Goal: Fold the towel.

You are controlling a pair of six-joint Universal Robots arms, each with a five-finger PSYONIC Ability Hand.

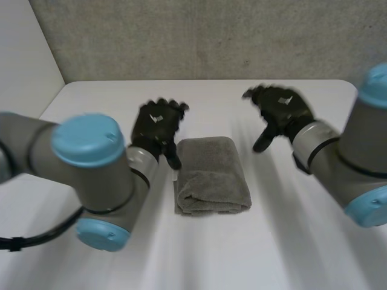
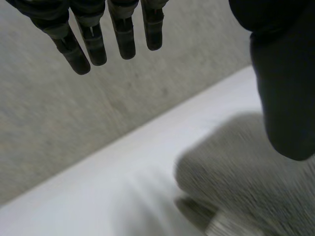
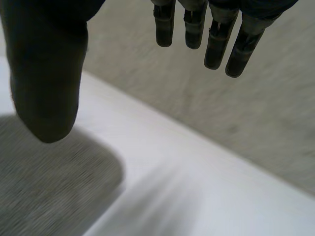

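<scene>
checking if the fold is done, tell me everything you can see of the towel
The towel is grey and fuzzy like terry cloth, folded into a thick, compact rectangle with rounded corners. Layered edges show at its near end; the far end is smooth. It lies flat on the white table between two open hands. The thumb of the left hand is close to its far left corner; it is not touching the towel. The right hand is clear of it.

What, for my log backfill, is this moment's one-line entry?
towel: folded, on table | left hand: open, beside towel, empty | right hand: open, off towel, empty
</scene>
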